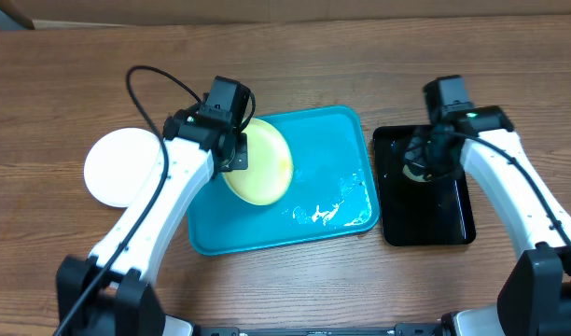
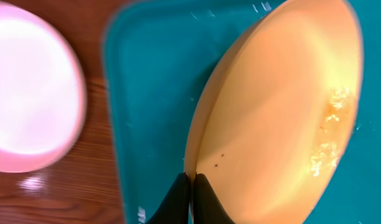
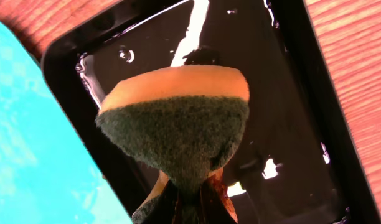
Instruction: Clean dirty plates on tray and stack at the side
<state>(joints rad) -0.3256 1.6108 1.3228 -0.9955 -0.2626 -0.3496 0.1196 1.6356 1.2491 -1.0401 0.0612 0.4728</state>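
Note:
A pale green-rimmed plate with a yellowish centre [image 1: 262, 166] is tilted up over the left part of the turquoise tray [image 1: 327, 131]. My left gripper [image 1: 231, 157] is shut on its rim; the left wrist view shows the plate [image 2: 284, 118] pinched between the fingers [image 2: 192, 186]. A white plate [image 1: 122, 166] lies flat on the table left of the tray, also in the left wrist view [image 2: 28, 99]. My right gripper [image 1: 425, 159] is shut on a yellow-and-green sponge [image 3: 178, 124] over the black tray [image 1: 425, 219]. A third plate is not in view.
The black tray [image 3: 302, 93] holds a film of water and stands just right of the turquoise tray [image 3: 28, 155]. Wet suds [image 1: 327, 213] lie in the turquoise tray's front right corner. Wooden table [image 1: 80, 84] surrounds everything.

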